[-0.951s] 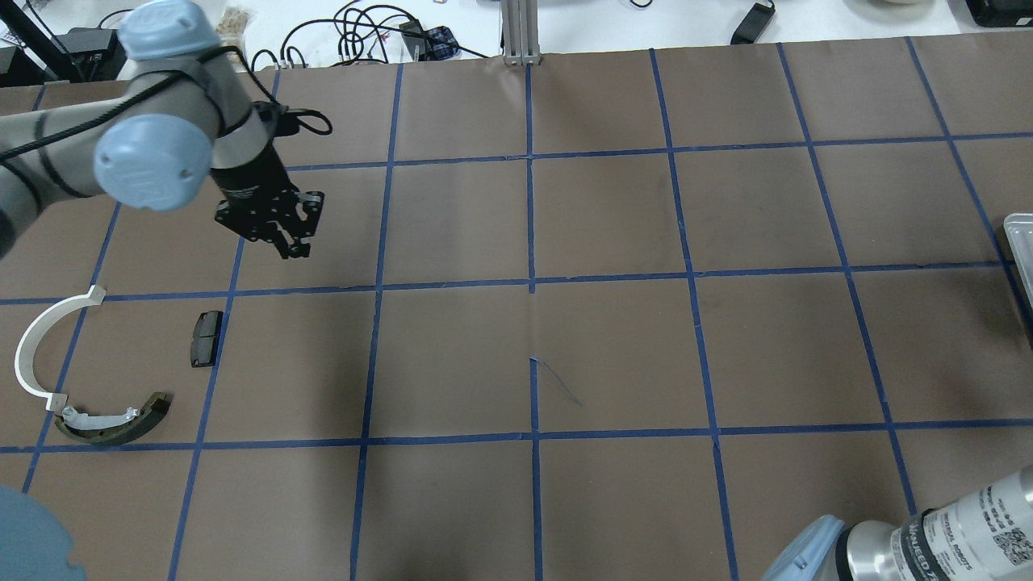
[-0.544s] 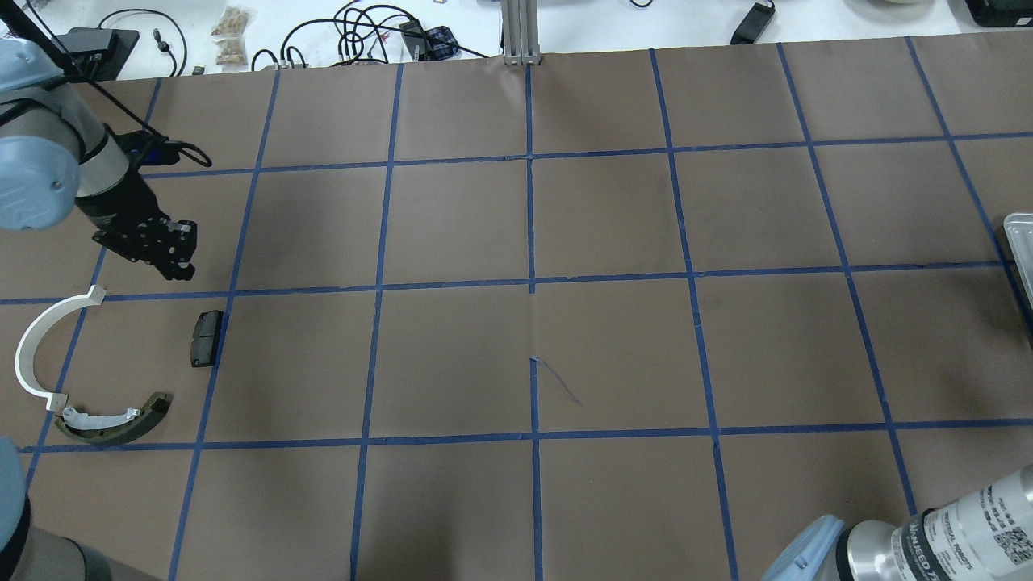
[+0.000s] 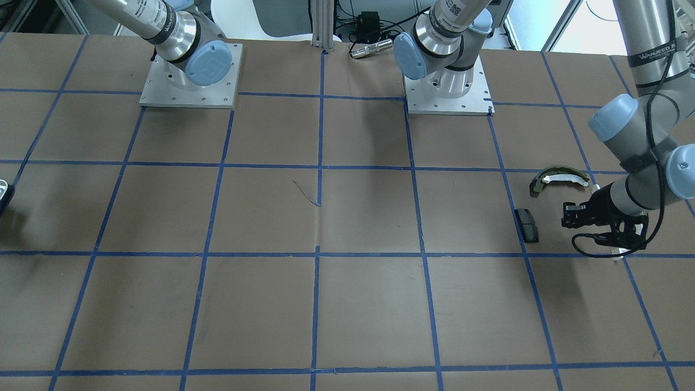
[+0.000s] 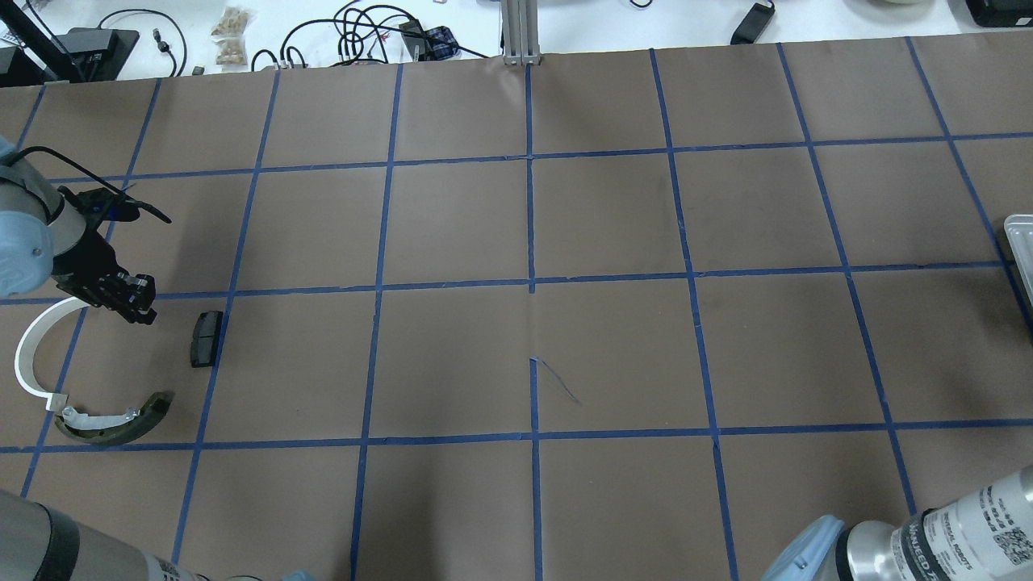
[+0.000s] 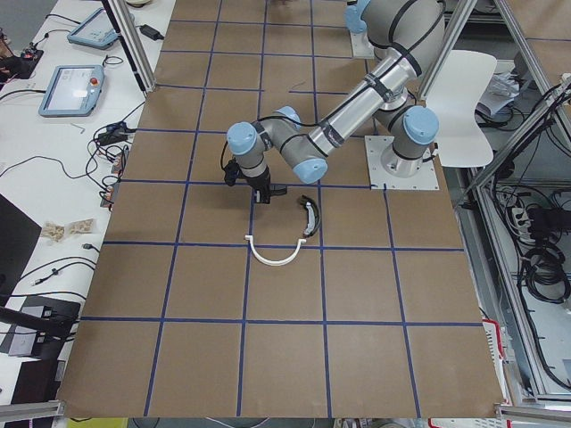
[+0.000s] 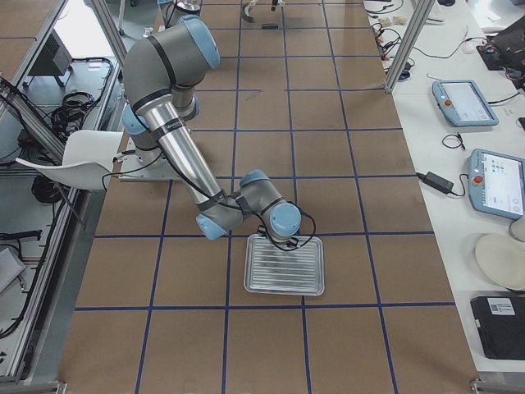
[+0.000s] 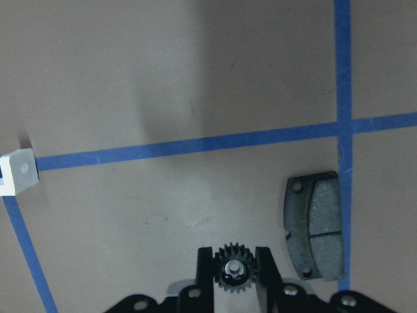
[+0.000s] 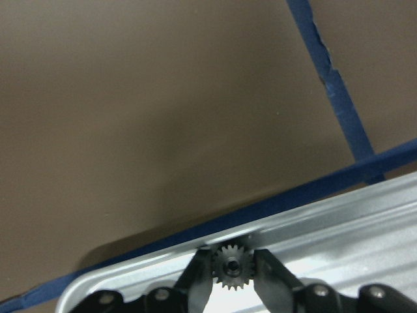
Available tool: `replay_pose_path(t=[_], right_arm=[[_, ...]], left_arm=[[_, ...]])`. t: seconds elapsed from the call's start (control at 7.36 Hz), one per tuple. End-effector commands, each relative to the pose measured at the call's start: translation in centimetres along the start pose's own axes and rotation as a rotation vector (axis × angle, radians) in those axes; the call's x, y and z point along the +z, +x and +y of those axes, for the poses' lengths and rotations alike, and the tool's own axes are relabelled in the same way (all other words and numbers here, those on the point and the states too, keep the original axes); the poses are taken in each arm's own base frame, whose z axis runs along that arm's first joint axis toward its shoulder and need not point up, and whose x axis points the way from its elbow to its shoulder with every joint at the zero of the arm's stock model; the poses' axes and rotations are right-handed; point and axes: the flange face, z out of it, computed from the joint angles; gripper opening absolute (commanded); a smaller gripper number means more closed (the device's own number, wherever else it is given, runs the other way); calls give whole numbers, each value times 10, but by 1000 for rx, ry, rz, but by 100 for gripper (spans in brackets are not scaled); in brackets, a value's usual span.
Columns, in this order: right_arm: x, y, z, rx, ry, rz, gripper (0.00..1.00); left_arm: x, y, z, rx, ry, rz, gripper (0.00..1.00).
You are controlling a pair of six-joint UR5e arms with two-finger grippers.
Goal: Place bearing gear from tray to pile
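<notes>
Over the pile (image 4: 113, 418), between half-ring (image 4: 23, 355) and brake pad (image 7: 315, 225), left jaws are clamped on the bearing gear (image 7: 234, 268): lower to bare counter (image 7: 163, 85) beside the pad, then release; right jaws pinch another gear (image 8: 231, 266) over the tray (image 8: 352, 228).

The pad (image 4: 207, 339) lies right of the half-ring strip (image 4: 27, 359), the brake shoe (image 4: 113, 421) by the strip's near end.

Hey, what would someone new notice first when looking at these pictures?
The left claw grips a small toothed gear over the table, beside the black pad and the white half-ring. The right claw grips a matching gear over the edge of the ribbed metal tray at the table's opposite end.
</notes>
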Motion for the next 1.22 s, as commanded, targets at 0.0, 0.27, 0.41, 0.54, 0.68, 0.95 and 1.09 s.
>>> replay_pose_path(t=[0.0, 0.27, 0.41, 0.54, 0.68, 0.95, 1.09], right_arm=[[-9, -2, 5, 0, -57, -21, 0], [-31, -5, 0, 0, -69, 8, 0], [-50, -8, -8, -4, -83, 31, 0], [-65, -10, -16, -3, -90, 57, 0], [-72, -6, -37, 15, -71, 81, 0], [-64, 4, -133, 180, -37, 45, 0], [-67, 6, -191, 237, -10, 60, 0]], left_arm=[[8, 0, 2, 7, 2, 3, 0], [8, -1, 1, 10, 1, 0, 100], [2, -3, 0, 7, 8, -8, 100], [-12, 2, 2, 6, 21, -21, 100], [-21, 9, 0, 13, 29, -32, 100], [-55, 32, -5, 8, -3, -7, 100], [-88, 72, -18, 10, -21, -21, 100]])
